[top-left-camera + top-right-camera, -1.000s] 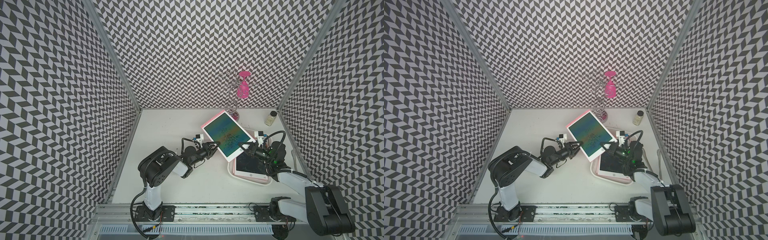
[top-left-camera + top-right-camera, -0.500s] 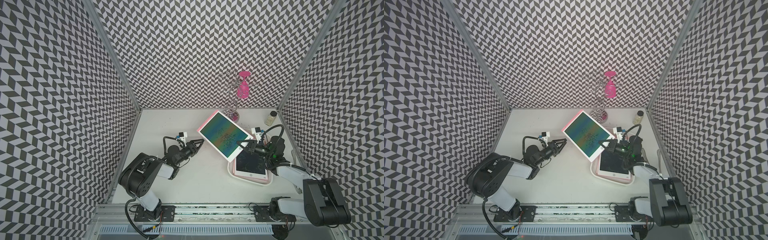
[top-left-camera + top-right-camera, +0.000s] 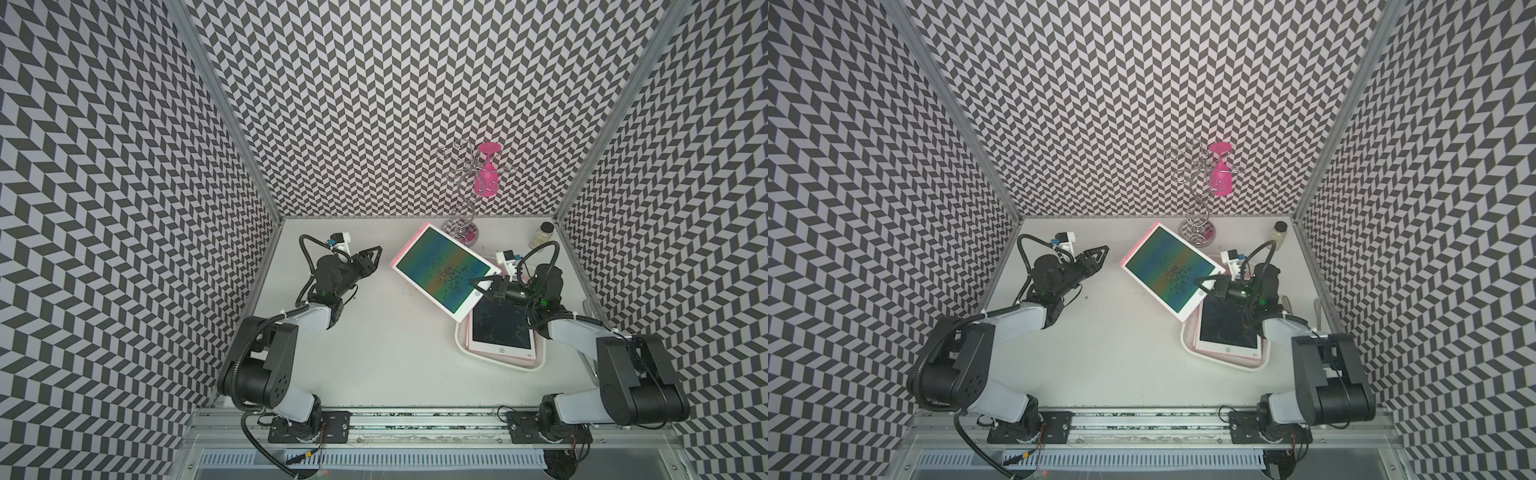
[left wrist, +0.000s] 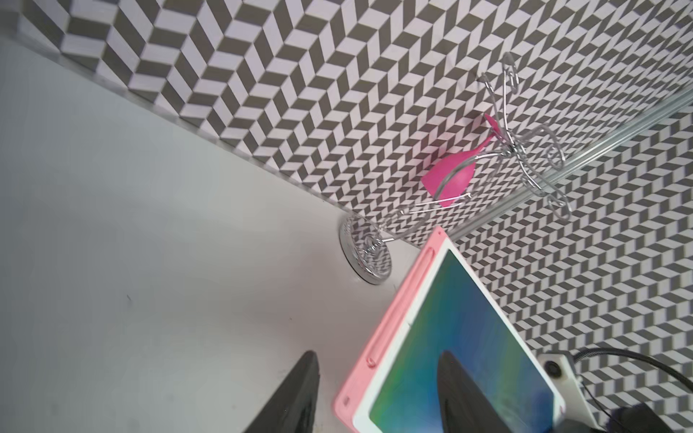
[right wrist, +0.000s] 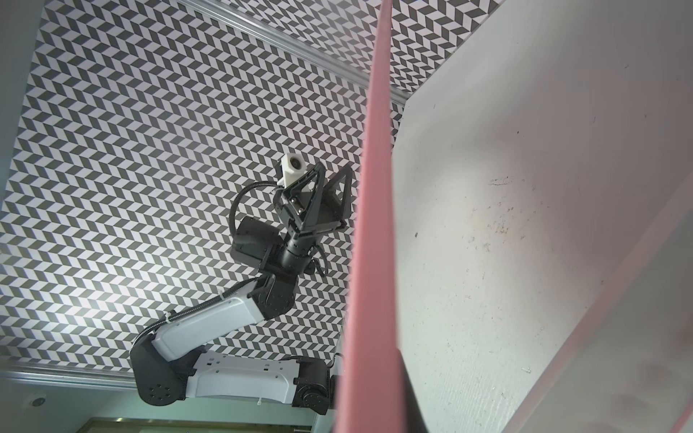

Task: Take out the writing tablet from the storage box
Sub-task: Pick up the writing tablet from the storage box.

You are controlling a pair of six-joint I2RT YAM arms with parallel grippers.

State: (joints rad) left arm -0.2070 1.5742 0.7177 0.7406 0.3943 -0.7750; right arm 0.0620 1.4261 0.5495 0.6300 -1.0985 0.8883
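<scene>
Top views | R jaws clamp tablet [image 3: 440, 272], arm [image 3: 577, 332] low | L jaws apart

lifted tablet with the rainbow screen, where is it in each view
Top view: lifted tablet just right of centre.
Top view: about centre.
Left wrist: just past the left end effector, screen showing.
Right wrist: edge-on pink strip.
Shared landmark: that open end effector, in all four.
</scene>
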